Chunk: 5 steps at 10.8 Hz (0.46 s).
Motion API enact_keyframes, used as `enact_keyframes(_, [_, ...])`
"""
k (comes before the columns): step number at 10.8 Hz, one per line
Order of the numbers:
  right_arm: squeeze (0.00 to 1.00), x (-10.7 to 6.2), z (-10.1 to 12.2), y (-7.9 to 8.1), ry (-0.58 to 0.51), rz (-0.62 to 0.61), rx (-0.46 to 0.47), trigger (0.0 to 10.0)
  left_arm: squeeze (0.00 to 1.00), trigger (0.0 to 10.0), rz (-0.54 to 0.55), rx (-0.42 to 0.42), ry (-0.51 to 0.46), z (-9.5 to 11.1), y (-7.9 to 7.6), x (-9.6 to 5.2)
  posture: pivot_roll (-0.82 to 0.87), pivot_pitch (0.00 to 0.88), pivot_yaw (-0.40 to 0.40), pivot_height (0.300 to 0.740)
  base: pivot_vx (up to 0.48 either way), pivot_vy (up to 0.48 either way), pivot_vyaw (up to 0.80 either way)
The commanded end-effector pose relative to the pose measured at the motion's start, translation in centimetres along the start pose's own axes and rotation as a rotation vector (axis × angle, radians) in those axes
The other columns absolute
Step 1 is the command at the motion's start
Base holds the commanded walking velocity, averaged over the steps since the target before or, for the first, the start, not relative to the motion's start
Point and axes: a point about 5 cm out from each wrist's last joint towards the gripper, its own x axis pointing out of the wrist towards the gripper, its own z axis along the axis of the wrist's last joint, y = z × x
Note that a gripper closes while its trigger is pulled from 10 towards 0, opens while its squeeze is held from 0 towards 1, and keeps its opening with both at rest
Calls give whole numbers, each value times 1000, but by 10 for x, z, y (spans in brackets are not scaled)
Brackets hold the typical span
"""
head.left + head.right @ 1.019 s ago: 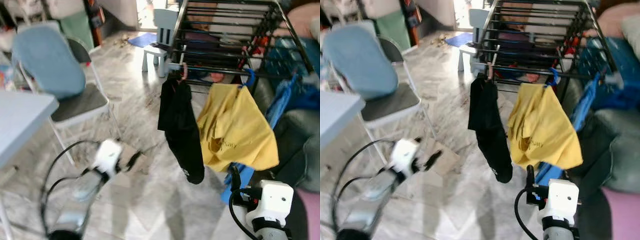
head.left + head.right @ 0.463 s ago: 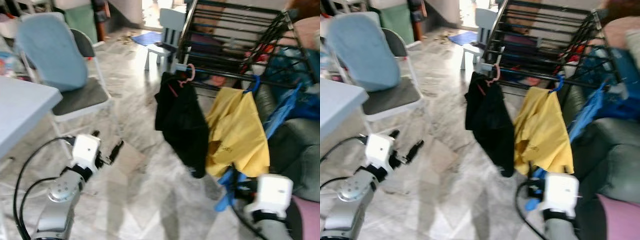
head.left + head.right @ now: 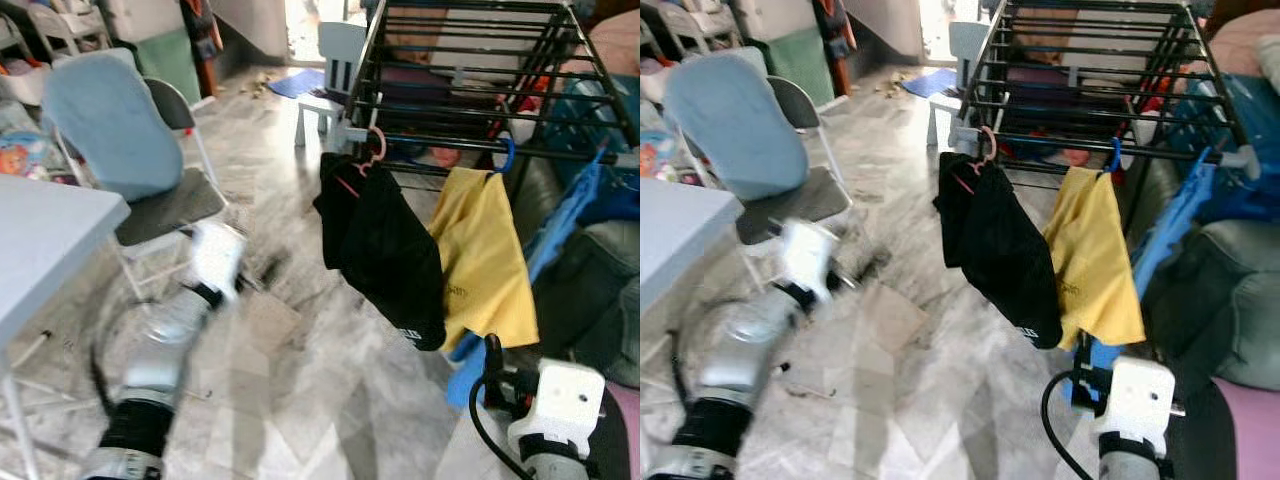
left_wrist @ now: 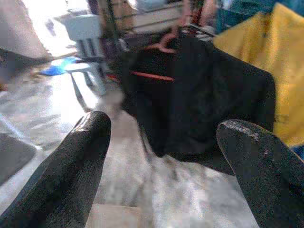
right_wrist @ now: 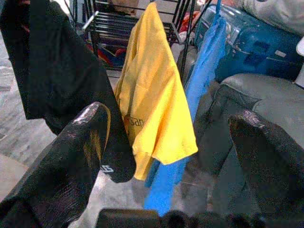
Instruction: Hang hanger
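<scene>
Head view, rack: black drying rack straight ahead; pink hanger hooked on its front rail, carrying a black garment that hangs tilted, not plumb.
Head view, neighbours: yellow shirt on a blue hanger just beside the black garment and touching it; blue cloth draped further right.
Head view, left arm: blurred, stretched low over the marble floor near the folding chair; left gripper too smeared here to read.
Head view, right arm: right gripper low, below the hem of the yellow shirt, nothing between its fingers.
Head view, progress: hanger appears already on the rail, so the hanging step looks done or nearly done.
Left wrist view: left gripper spread wide and empty, fingers framing the black garment with the pink hanger above it; garment apart from the fingers.
Right wrist view: right gripper released and wide, fingers pointing at the yellow shirt, black garment to one side, blue cloth behind.
Risk, snag: either arm rising from below could catch a hem and drag a hanger along or off the rail.
Risk, hook: tilt of the black garment suggests swinging; a nudge now might unseat the shallow pink hook.
Risk, footing: chair and table close on the left; a wide arm sweep could strike them.
</scene>
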Motion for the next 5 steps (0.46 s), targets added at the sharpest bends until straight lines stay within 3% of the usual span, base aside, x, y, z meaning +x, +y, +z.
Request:
enact_keyframes(1, [0,2,6,-6,-19,-34,7,10000,0,10000,-16,7,-10,4,2,3,-44,0,13,740,0,0,0])
enact_keyframes(3, [0,5,8,-16,-24,-105,50,10000,0,10000,-53,-27,9,-7,-8,2,-66,0,20,740,0,0,0])
enact_keyframes(5, [0,12,-3,-9,9,-114,110,10000,0,10000,-115,-42,5,-8,-25,12,-50,0,9,740,0,0,0])
